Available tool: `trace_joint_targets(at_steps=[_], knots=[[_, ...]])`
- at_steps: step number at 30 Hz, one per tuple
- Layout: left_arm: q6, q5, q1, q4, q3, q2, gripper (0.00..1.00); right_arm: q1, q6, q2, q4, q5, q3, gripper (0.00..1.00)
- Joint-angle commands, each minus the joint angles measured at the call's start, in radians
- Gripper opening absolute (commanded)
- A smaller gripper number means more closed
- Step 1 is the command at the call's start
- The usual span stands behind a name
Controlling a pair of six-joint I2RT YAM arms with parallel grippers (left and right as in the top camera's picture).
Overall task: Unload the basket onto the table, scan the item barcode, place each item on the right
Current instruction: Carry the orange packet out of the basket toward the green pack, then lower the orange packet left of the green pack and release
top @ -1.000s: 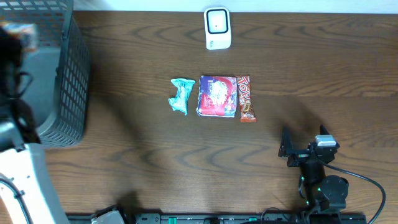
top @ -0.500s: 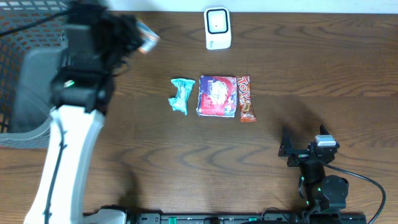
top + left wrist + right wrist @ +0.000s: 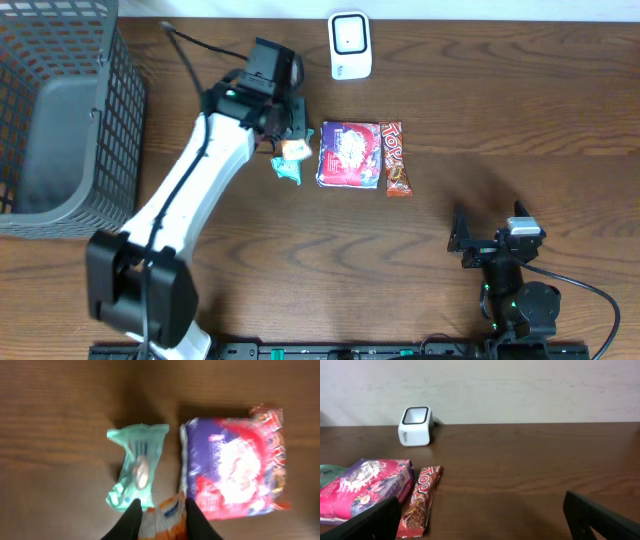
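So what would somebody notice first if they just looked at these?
The long white left arm reaching in, its gripper shut on a small orange packet just above the teal packet. Next, the bright snacks in the middle, a purple bag and a Top bar, with the white scanner at the far edge. The big grey basket fills the left corner.

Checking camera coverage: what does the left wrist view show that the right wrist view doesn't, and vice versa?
Only left wrist: the left gripper shut on a small orange-and-white packet. Only right wrist: the white scanner and the open right gripper. Both: the purple-and-red packet; the teal packet, whole in the left wrist view, a sliver in the right; the Top bar, clear in the right, a blurred red strip in the left.
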Motion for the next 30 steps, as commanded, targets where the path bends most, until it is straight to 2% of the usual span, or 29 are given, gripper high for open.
trace_joint_targets(at_steps=[1, 3, 7, 9, 13, 18, 30], knots=[[0.054, -0.068, 0.005, -0.031, 0.006, 0.034, 0.08, -0.003, 0.007, -0.004, -0.003, 0.001, -0.002, 0.99], [0.055, -0.139, 0.005, -0.039, 0.005, 0.043, 0.08, -0.003, 0.007, -0.004, -0.003, 0.001, -0.002, 0.99], [0.055, -0.395, 0.010, -0.039, 0.001, 0.051, 0.08, -0.003, 0.007, -0.004, -0.003, 0.001, -0.002, 0.99], [0.060, -0.448, 0.018, -0.030, -0.001, 0.051, 0.08, -0.003, 0.007, -0.004, -0.003, 0.001, -0.002, 0.99], [0.064, -0.447, 0.031, -0.024, -0.011, 0.051, 0.08, -0.003, 0.007, -0.004, -0.003, 0.001, -0.002, 0.99], [0.152, -0.447, 0.031, -0.007, -0.039, 0.061, 0.08, -0.003, 0.007, -0.004, -0.003, 0.001, -0.002, 0.99], [0.166, -0.346, 0.033, -0.002, -0.040, 0.204, 0.08, -0.003, 0.007, -0.004, -0.003, 0.001, -0.002, 0.99]])
